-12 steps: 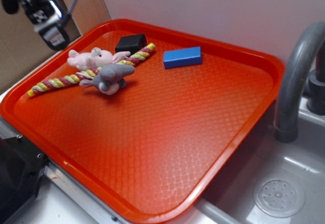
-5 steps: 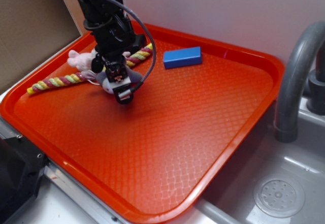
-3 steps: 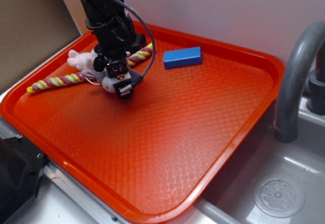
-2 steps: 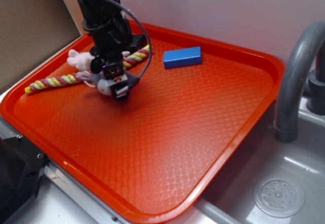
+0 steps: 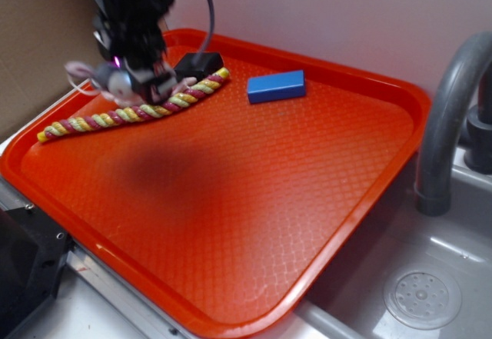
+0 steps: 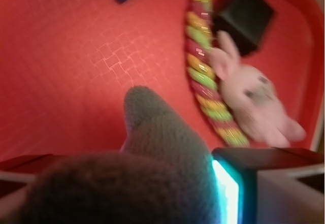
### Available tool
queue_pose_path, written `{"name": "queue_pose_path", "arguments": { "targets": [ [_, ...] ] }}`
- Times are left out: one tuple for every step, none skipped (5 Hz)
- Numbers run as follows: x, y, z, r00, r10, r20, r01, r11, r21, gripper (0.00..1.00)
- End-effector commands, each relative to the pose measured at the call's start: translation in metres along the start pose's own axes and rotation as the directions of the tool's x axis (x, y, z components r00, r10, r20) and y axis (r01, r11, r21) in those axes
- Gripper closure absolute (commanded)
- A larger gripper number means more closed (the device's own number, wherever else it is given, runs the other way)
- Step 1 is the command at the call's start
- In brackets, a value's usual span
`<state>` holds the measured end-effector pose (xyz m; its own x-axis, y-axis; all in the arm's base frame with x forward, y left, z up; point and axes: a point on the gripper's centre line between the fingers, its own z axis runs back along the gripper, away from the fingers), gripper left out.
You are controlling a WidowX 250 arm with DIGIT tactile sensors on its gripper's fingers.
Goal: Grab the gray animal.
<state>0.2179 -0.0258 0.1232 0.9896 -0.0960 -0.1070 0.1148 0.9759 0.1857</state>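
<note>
The gray animal (image 6: 152, 148) sat pinched in the gripper (image 5: 127, 81) at the upper left of the exterior frame, its snout poking forward and clear above the red tray (image 5: 254, 201), so the grab looked done. Below lay the rope (image 6: 205, 71), pink plush (image 6: 254, 102) and black block (image 6: 244, 16). No writing was readable

Bright even light; arm (image 5: 127, 16) motion-blurred; wrist view soft
</note>
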Motion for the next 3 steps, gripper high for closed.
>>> {"name": "queue_pose_path", "arguments": {
  "targets": [
    [-0.0124,-0.0156,0.0586,0.961,0.258,0.098,-0.256,0.966,-0.03,1.0],
    [-0.0155,-0.0199,0.0619,0.945,0.288,0.157,-0.28,0.957,-0.071,1.0],
    [-0.0148,-0.0184,0.0597,0.945,0.287,0.155,-0.278,0.957,-0.078,1.0]
  ]
}}
